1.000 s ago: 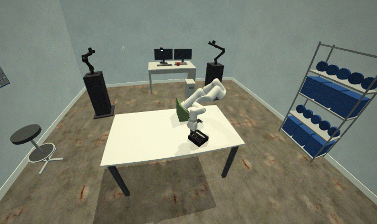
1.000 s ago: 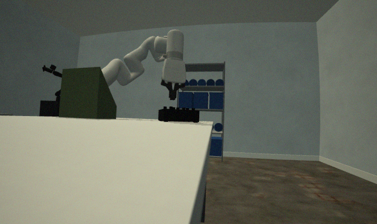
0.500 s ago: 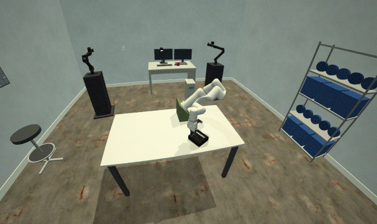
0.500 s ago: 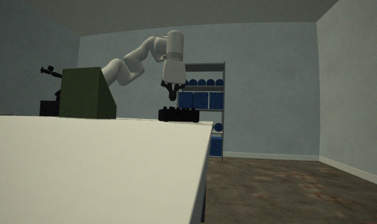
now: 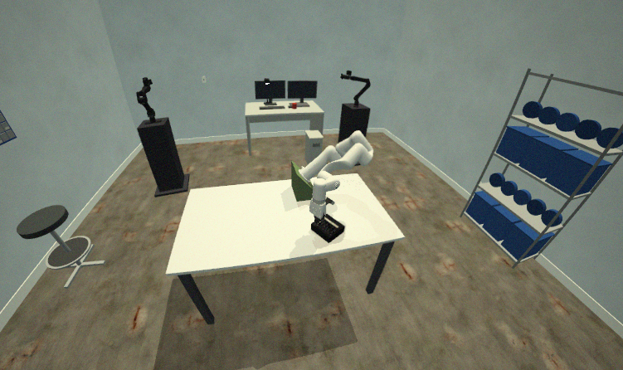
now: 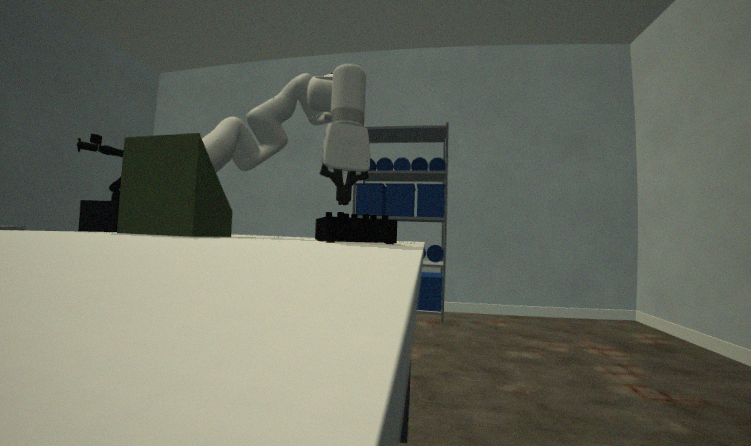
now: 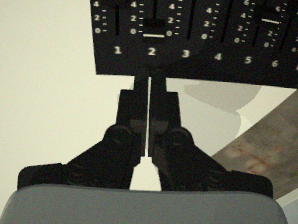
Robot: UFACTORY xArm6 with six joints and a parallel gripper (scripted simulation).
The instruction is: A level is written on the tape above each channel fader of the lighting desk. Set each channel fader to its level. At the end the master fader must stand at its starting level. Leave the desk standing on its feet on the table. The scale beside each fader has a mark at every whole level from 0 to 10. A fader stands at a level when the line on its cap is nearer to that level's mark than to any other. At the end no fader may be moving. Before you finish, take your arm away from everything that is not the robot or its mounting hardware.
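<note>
The black lighting desk (image 5: 328, 228) stands flat on the white table near its right front edge; it also shows in the side view (image 6: 355, 228). In the wrist view the desk (image 7: 193, 16) fills the top, with numbered faders. My gripper (image 7: 148, 87) is shut and empty, its tips just off the desk's near edge below fader 2. In the side view it (image 6: 343, 198) hangs a little above the caps.
A green wedge-shaped box (image 5: 300, 182) stands on the table beside the arm, and shows in the side view (image 6: 170, 185). The table's right edge is close beside the desk. A shelf with blue boxes (image 5: 547, 165) stands off to the right.
</note>
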